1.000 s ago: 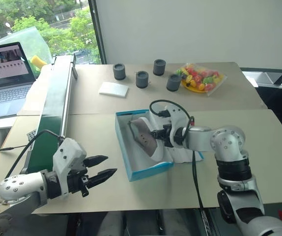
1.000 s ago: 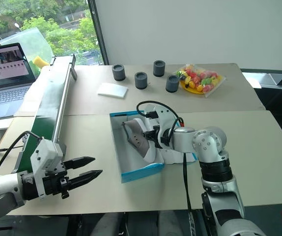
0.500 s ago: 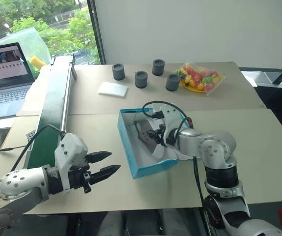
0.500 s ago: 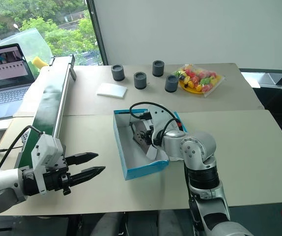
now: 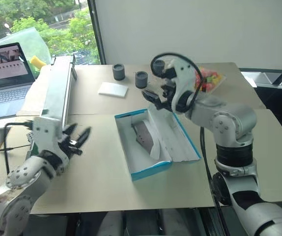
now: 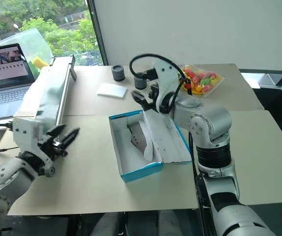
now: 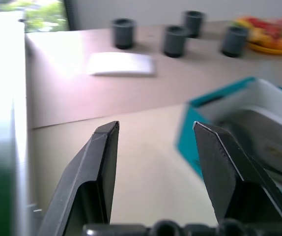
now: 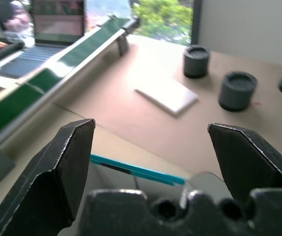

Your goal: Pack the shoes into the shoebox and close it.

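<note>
While the blue shoebox (image 5: 153, 147) lies open mid-table, a shoe (image 5: 143, 135) inside, the right gripper (image 5: 153, 97) hovers over its far end, fingers spread, nearer than the half-open left gripper (image 5: 77, 137).

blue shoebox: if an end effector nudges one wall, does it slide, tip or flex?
Probably slides: the shoebox lies flat and low on the smooth table, so tipping seems unlikely. Its thin cardboard walls stand open on top, so a pushed wall may bow inward. The shoe inside adds some weight, likely little. The lid flap lies open and may swing.
</note>
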`<state>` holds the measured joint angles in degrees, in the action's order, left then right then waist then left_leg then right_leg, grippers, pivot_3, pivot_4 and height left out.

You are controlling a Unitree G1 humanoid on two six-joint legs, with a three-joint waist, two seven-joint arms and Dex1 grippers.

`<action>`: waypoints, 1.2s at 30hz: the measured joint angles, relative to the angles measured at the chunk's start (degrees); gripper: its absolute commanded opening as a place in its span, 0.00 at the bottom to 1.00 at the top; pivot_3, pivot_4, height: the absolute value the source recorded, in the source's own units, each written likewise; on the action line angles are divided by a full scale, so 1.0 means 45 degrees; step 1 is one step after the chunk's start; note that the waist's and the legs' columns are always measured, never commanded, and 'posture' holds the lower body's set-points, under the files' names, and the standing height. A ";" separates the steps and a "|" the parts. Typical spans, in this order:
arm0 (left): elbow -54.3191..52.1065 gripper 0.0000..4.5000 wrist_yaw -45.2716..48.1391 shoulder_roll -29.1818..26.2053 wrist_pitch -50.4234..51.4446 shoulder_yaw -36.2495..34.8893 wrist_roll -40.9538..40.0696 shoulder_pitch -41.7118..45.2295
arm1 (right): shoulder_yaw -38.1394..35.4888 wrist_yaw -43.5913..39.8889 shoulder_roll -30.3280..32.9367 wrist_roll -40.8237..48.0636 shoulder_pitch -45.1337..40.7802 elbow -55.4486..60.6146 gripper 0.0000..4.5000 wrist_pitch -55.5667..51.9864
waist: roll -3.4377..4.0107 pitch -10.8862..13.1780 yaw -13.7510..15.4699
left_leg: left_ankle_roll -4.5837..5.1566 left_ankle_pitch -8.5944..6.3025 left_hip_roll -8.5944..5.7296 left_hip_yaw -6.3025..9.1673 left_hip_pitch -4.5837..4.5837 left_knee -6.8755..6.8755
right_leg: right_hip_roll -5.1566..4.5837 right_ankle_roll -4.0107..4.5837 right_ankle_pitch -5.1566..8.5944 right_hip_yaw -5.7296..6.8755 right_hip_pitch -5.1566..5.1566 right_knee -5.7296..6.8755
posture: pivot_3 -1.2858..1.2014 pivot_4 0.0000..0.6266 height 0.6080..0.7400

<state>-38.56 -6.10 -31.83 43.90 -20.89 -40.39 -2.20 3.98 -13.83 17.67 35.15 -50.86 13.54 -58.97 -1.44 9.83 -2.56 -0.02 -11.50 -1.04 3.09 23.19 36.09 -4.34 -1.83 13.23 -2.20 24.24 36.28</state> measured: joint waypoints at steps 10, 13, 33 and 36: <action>0.0809 0.80 -0.1872 0.1578 0.0329 -0.0611 0.1795 0.0192 | 0.2433 -0.3284 -0.0122 -0.1220 0.1795 -0.0625 1.00 0.2576 | -0.0034 -0.0008 0.0064 | -0.0004 -0.0002 -0.0008 0.0003 -0.0012 0.0063 | -0.0006 0.0003 -0.0007 -0.0008 0.0004 0.0089 | 0.52 0.24 1.00; 0.0823 0.99 -0.1761 0.1569 0.0324 -0.0873 0.2180 0.0174 | 0.2648 -0.3625 -0.0266 -0.1676 0.2045 -0.0729 1.00 0.3089 | -0.0037 -0.0010 0.0058 | -0.0005 -0.0003 -0.0008 0.0002 -0.0013 0.0061 | -0.0005 0.0003 -0.0006 -0.0011 0.0008 0.0093 | 0.52 0.24 1.00; 0.2478 0.99 -0.0864 0.1378 0.0639 -0.0948 0.4040 0.0913 | 0.3598 -0.3300 -0.1396 -0.4657 0.2560 -0.1132 1.00 0.4594 | -0.0051 -0.0016 0.0066 | -0.0018 -0.0010 -0.0009 0.0009 -0.0014 0.0064 | -0.0011 0.0003 -0.0007 -0.0012 0.0014 0.0101 | 0.52 0.24 1.00; 0.2779 0.99 -0.0704 0.1409 0.0889 -0.0907 0.4148 0.0962 | 0.3598 -0.3320 -0.1398 -0.4794 0.2600 -0.1104 1.00 0.4594 | -0.0052 -0.0016 0.0060 | -0.0018 -0.0010 -0.0007 0.0013 -0.0015 0.0064 | -0.0008 0.0004 -0.0007 -0.0012 0.0015 0.0103 | 0.52 0.24 1.00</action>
<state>-26.05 -9.27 -25.49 47.90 -24.97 -21.73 2.13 20.17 -28.77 11.38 13.58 -39.17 8.58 -38.30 -1.67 9.76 -2.29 -0.10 -11.55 -1.07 3.15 23.12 36.38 -4.38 -1.82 13.19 -2.26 24.31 36.74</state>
